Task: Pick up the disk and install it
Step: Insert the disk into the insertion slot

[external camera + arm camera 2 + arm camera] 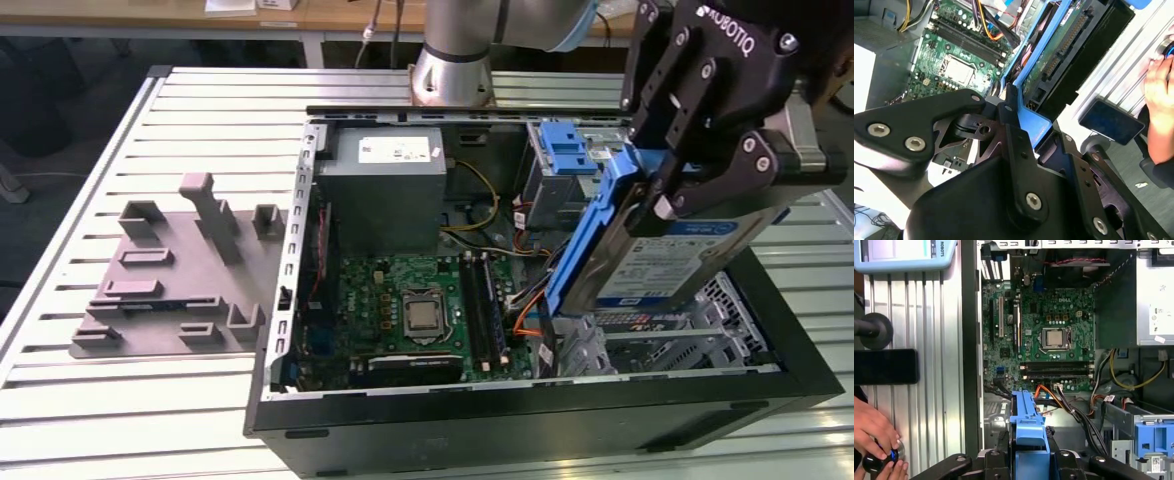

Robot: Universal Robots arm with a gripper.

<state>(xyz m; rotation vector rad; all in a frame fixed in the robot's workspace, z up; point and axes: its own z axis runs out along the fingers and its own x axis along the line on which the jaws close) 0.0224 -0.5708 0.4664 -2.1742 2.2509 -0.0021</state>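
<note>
Disk (pixel 671 262) steeply tilted, connector end downward

Gripper (pixel 701 190) clamps the disk (pixel 667 260) by its blue rails; disk is tilted, over the 3 o'clock side of the open PC case (pixel 534 405). Inside the case: grey PSU box (pixel 387 190) at approx. 11 o'clock, motherboard (pixel 414 310) at 8 o'clock from the disk. Grey fixture plate (pixel 167 270) lies on the slatted table (pixel 120 400), at 9 o'clock from the case; arm base (pixel 447 70) at 12
</note>
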